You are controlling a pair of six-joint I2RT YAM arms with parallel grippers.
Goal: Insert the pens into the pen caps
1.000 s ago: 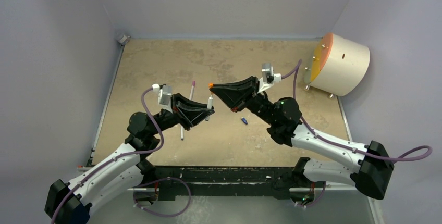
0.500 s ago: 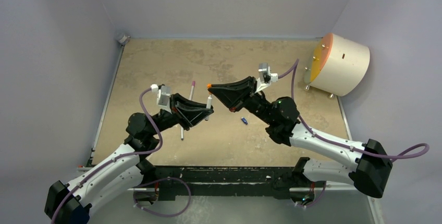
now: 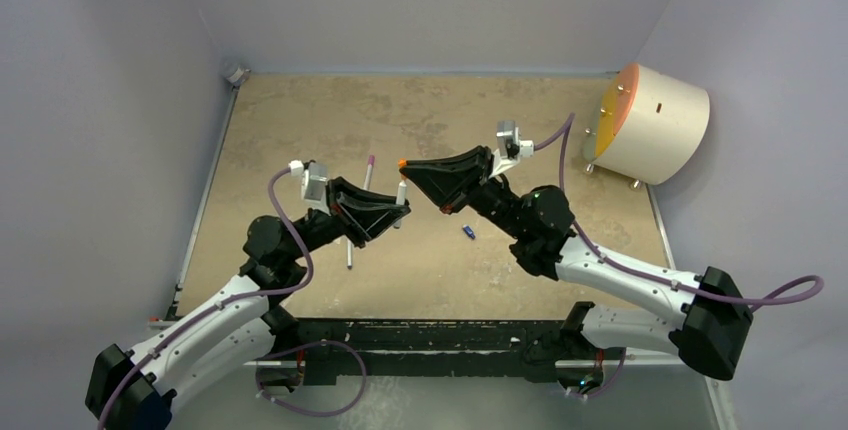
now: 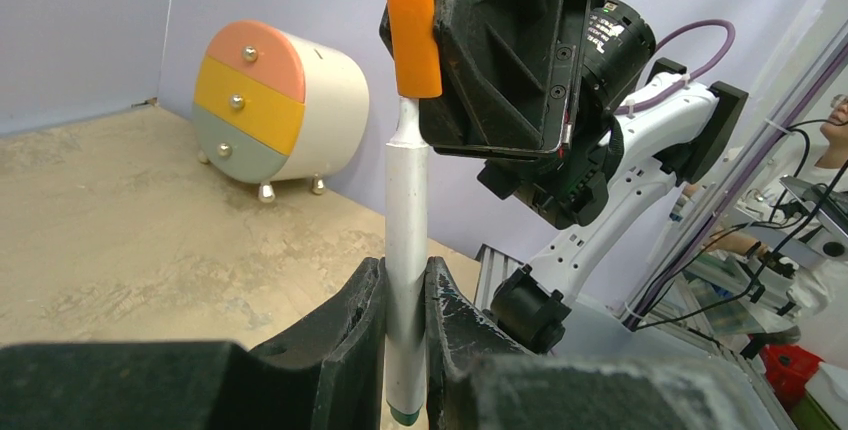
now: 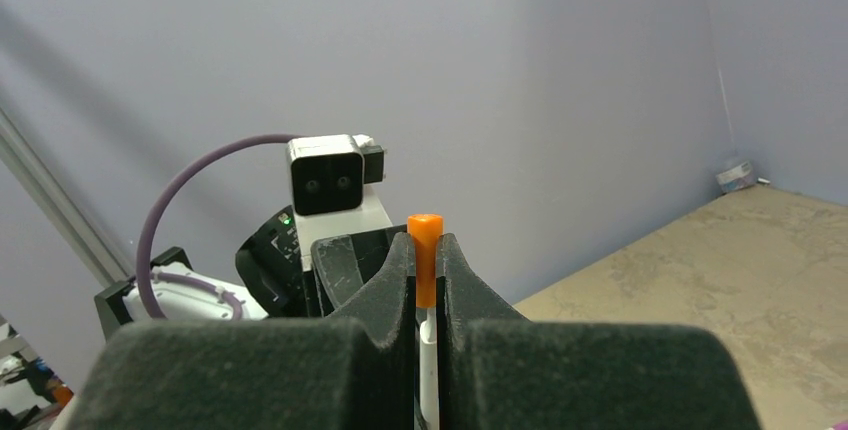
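We see the left gripper point(image 4: 405, 278) clamped on a pen point(image 4: 407, 190), held upright above the middle of the counter point(image 3: 300, 120). The pen's narrow tip meets the mouth of the orange cap point(image 4: 413, 22), which the right gripper point(image 5: 427, 262) pinches tight. The blue cap point(image 3: 468, 232) lies on the counter toward the near edge. A second pen point(image 3: 368, 175) with a pink end lies left of the middle, and a third pen point(image 3: 349, 253) shows partly beneath the left gripper

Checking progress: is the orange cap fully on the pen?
Not fully: the orange cap covers only the tip of the pen, whose narrow neck shows below.
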